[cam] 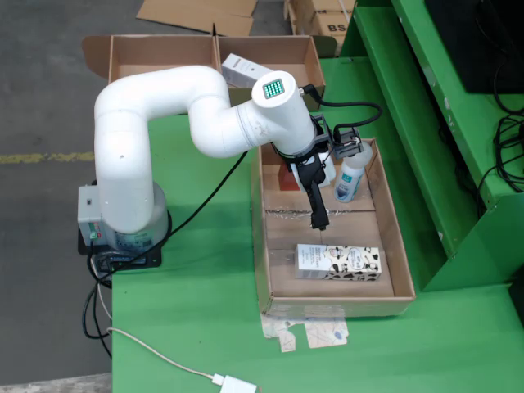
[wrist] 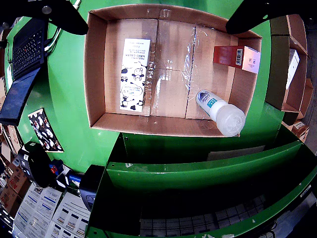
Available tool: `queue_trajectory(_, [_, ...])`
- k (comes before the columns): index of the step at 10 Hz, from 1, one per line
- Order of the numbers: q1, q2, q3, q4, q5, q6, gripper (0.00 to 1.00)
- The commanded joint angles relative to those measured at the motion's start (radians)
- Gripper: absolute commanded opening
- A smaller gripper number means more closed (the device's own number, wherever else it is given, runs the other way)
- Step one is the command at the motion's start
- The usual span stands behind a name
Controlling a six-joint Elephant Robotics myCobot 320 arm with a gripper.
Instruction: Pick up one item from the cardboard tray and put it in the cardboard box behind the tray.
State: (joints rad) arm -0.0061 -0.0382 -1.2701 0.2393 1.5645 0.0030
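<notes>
The big green table (cam: pixel 205 311) fills most of the fixed view; the white robot arm (cam: pixel 155 123) stands on its left edge and bends over to the right, above the cardboard tray (cam: pixel 401 246); the tray lies flat on the table, long and shallow, with tape across its floor. Behind the tray, at the far edge of the table, sits the cardboard box (cam: pixel 164 53); it has two open parts side by side, and a white packet (cam: pixel 244 70) leans in the right part.

Three things are in the tray; a flat carton with black cow spots (cam: pixel 338 262) lies on its side near the front end of the tray; a white bottle with a blue label (cam: pixel 352 180) stands at the far end, by the right wall; a small red box (cam: pixel 288 176) is at the far end too, partly hidden by the arm.

The gripper (cam: pixel 319 221) hangs over the middle of the tray, between the cow carton and the bottle; it points down and holds nothing; I cannot tell from the fixed view if it is spread or closed. In the view that rides on the gripper, two dark fingers (wrist: pixel 64 15) show in the top corners, far apart, so it looks spread wide; below them the tray shows the cow carton, the bottle and the red box, all apart from each other.

A white cable (cam: pixel 164 356) runs across the front of the table.
</notes>
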Motion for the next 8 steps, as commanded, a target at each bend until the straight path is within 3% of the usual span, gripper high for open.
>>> queue_trajectory(1, [0.009,0.029,0.021,0.014,-0.007,0.009,1.00])
queue_trajectory(8, [0.251,0.105,-0.029,-0.045,-0.092,0.085,1.00])
